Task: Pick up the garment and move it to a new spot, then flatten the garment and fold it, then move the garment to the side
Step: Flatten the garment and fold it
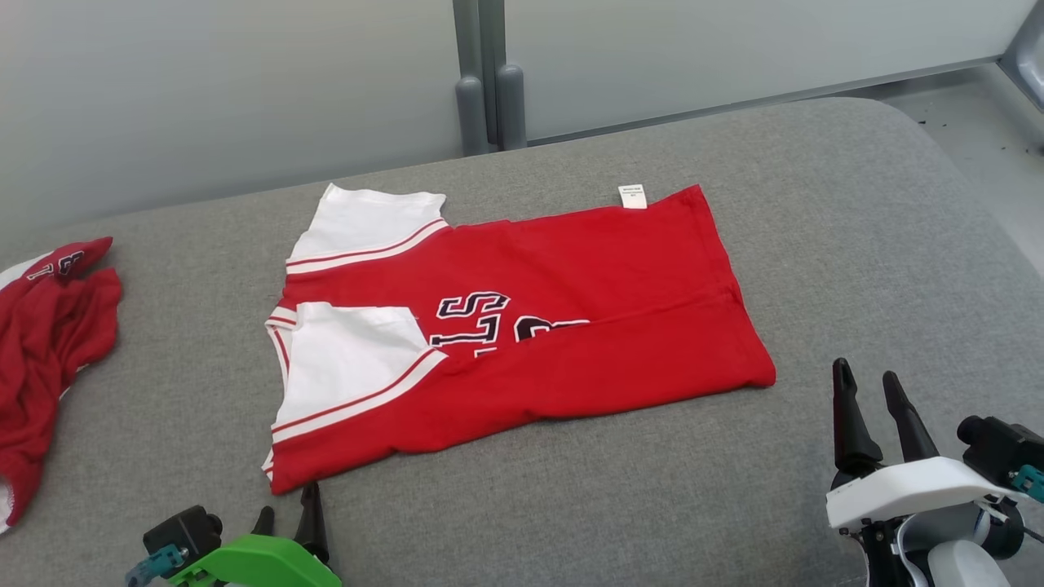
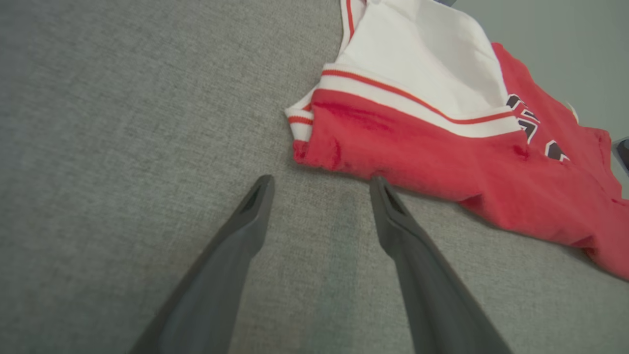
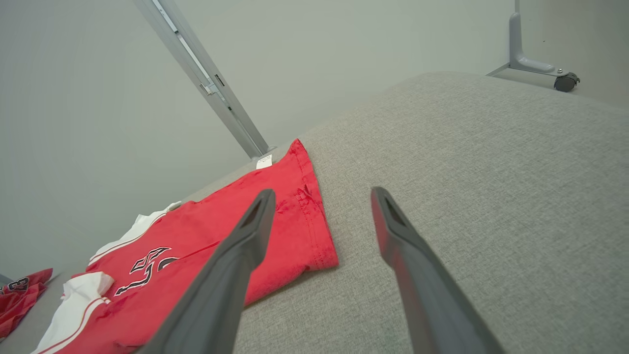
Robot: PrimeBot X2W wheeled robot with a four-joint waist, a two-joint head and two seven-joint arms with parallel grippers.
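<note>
The garment (image 1: 530, 318) is a red shirt with white sleeves and dark lettering. It lies folded lengthwise and flat on the grey padded table (image 1: 856, 244). My left gripper (image 1: 287, 512) is open just below the shirt's near-left corner, empty. In the left wrist view the garment (image 2: 442, 147) lies just past my open left gripper (image 2: 319, 184), its right fingertip close to the red edge. My right gripper (image 1: 866, 381) is open and empty to the right of the hem corner. In the right wrist view the garment (image 3: 295, 221) lies left of the open right gripper (image 3: 322, 196).
A second red garment (image 1: 49, 342) lies crumpled at the table's left edge and appears as a red garment (image 3: 19, 295) in the right wrist view. A grey post (image 1: 485, 81) stands behind the table. The table's right corner curves away toward the floor (image 1: 987, 139).
</note>
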